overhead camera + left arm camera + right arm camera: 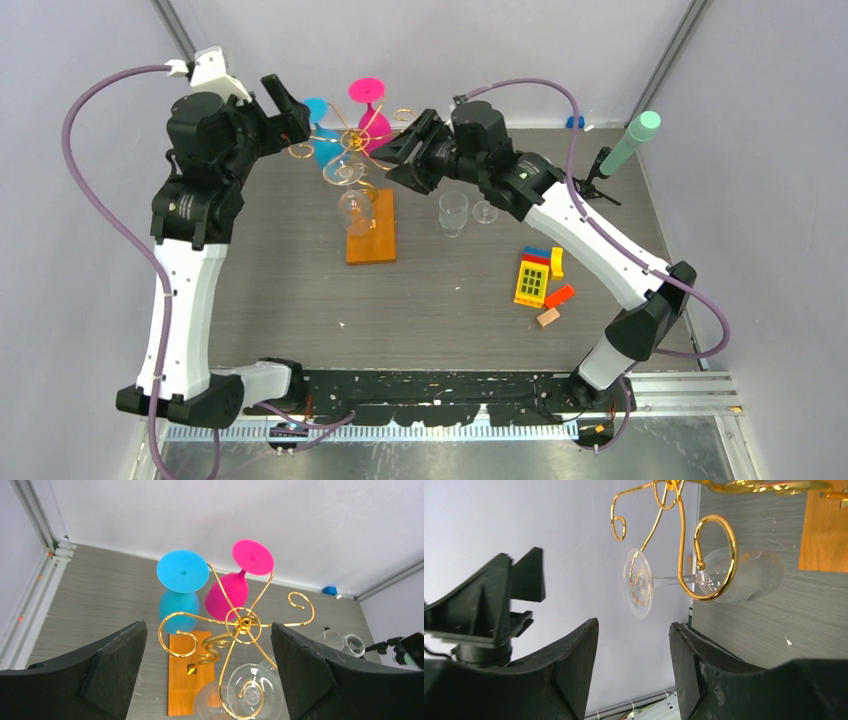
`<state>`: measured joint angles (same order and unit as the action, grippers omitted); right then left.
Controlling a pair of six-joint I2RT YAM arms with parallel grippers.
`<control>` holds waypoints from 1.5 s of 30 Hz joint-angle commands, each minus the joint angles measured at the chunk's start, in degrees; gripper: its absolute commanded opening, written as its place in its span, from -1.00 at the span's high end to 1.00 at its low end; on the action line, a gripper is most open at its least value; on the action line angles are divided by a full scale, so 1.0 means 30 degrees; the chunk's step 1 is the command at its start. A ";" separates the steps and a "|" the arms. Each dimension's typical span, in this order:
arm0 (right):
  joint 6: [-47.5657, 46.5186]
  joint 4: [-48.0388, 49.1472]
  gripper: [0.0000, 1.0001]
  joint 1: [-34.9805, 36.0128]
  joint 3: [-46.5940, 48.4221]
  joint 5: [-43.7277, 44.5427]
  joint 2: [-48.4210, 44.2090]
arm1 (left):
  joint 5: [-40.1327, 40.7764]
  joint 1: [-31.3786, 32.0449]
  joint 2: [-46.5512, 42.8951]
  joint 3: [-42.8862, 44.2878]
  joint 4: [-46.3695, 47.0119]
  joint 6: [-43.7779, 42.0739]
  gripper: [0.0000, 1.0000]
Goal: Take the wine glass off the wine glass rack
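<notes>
The wine glass rack (352, 148), gold wire on an orange-brown base (371, 236), holds three upside-down glasses: a blue one (320, 128), a pink one (370, 108) and a clear wine glass (355, 207). My left gripper (292, 112) hovers open at the rack's left, above the scroll arms (240, 625), with nothing between its jaws (208, 630). From the right, my right gripper (393, 152) stands open and empty (634, 630). It faces the clear wine glass's stem (669, 580), which hangs in a gold curl (711, 560) well beyond the fingertips.
Two clear cups (453, 212) (485, 211) stand just right of the base. Coloured toy blocks (535, 280) lie at the right. A black tripod with a mint-green tip (628, 148) stands at the back right. Pale walls close in behind.
</notes>
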<state>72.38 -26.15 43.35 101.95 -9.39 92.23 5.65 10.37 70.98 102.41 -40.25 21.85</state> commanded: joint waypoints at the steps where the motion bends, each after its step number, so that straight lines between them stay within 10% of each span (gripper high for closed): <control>1: 0.0719 0.0349 -0.19 0.0784 0.1191 0.0916 0.0558 | 0.1368 -0.0136 -0.1312 -0.0243 0.2385 -0.0496 -0.94; 13: 0.0192 0.1104 -0.10 0.2338 0.2074 0.3777 0.2371 | 0.1054 -0.0117 -0.1629 -0.0604 0.2256 -0.0514 -0.94; 30: -0.0509 0.1583 0.38 0.2505 0.2577 0.5112 0.3270 | 0.1105 -0.0116 -0.1835 -0.1232 0.2379 -0.0734 -0.96; 38: -0.0772 0.3100 0.97 0.2527 0.2225 0.4725 0.2904 | 0.1272 -0.0119 -0.1971 -0.1296 0.2317 -0.0975 -0.96; 45: -0.0888 0.4635 0.99 0.2598 0.1727 0.3919 0.2295 | 0.1486 -0.0114 -0.1993 -0.1232 0.2138 -0.1027 -0.96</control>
<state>70.37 -19.77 50.65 106.85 3.27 101.95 9.04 10.37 66.46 98.54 -36.23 20.01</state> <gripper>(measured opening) 0.047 0.979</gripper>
